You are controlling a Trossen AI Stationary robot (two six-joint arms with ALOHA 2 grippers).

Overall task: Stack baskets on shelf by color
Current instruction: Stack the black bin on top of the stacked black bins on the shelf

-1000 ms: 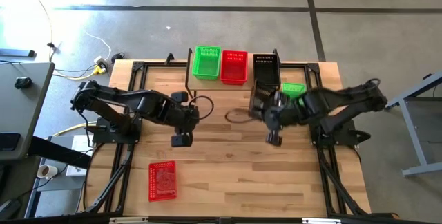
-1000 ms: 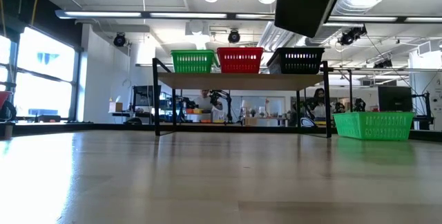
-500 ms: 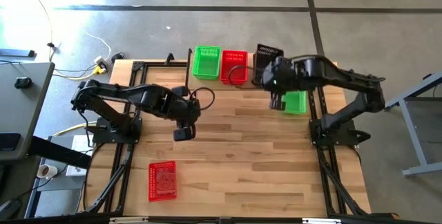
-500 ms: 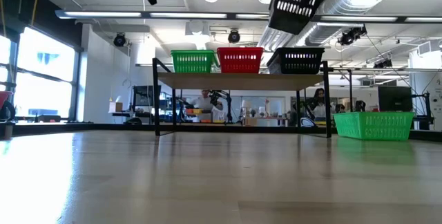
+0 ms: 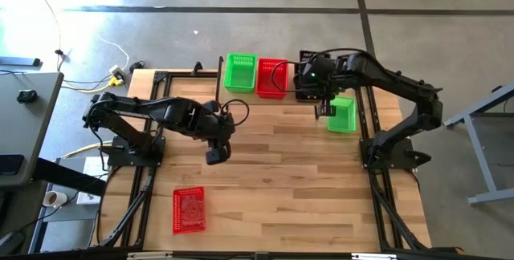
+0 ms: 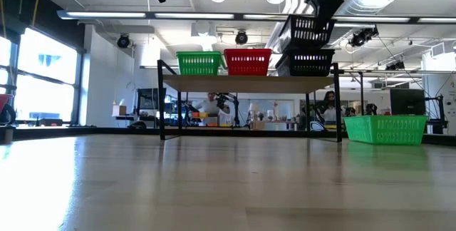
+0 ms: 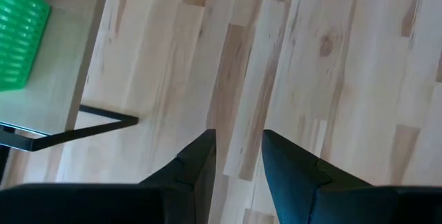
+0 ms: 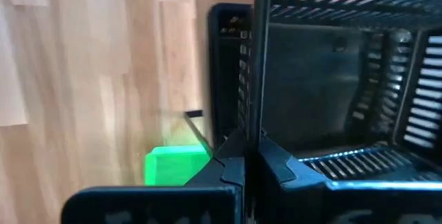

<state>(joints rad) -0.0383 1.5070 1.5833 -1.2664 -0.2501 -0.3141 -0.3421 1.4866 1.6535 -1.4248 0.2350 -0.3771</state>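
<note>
Three baskets [image 5: 271,76] are lined up on the shelf [image 6: 249,83] at the table's [image 5: 281,180] far edge; a fourth basket [image 6: 307,30] is held just above the rightmost.

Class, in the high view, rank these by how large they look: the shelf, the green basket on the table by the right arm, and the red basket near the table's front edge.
1. shelf
2 and 3. red basket and green basket: look alike, not ranked.

Perforated plastic baskets [image 6: 247,62] — wood tabletop [image 5: 273,180]
</note>
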